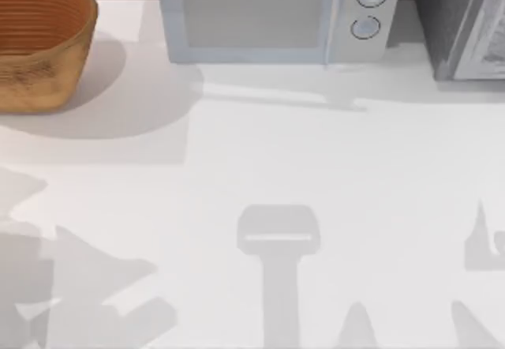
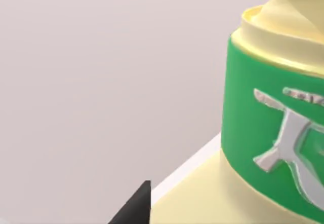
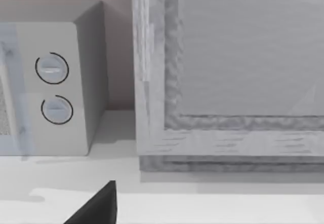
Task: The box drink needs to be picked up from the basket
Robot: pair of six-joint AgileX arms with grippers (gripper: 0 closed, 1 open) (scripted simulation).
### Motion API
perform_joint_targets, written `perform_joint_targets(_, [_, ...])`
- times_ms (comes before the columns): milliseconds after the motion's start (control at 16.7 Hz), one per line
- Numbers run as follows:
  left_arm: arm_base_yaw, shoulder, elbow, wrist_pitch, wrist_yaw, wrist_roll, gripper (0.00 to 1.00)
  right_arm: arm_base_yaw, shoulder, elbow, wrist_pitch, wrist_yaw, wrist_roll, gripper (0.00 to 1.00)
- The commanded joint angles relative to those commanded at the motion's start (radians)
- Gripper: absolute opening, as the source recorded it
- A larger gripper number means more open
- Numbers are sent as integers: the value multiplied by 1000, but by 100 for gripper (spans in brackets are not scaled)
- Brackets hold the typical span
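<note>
The box drink [image 2: 273, 133] is very close in the left wrist view. It is a pale yellow carton with a green band and white marks, seen against a plain pale background. A dark piece of my left gripper [image 2: 134, 206] juts in just beside it, and I cannot tell whether they touch. The basket [image 1: 39, 45], round and orange-brown wicker, stands at the table's far left in the top view, with its ribbed rings showing inside. In the right wrist view a dark piece of my right gripper [image 3: 96, 206] points toward the back right of the table.
A white microwave [image 1: 272, 13] stands at the back middle, its two dials [image 3: 53, 89] facing the right wrist camera. A grey cabinet [image 1: 465, 21] fills the back right corner. Arm shadows lie across the front of the white table [image 1: 252, 167].
</note>
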Motion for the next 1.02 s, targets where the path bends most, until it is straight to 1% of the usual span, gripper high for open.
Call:
perform_joint_targets(660, [0, 0, 0, 0, 0, 0, 98, 0, 0, 0, 0, 0, 0, 100])
perform_joint_targets(720, [0, 0, 0, 0, 0, 0, 100, 0, 0, 0, 0, 0, 0, 100])
perform_joint_targets(1020, [0, 0, 0, 0, 0, 0, 100, 0, 0, 0, 0, 0, 0, 100])
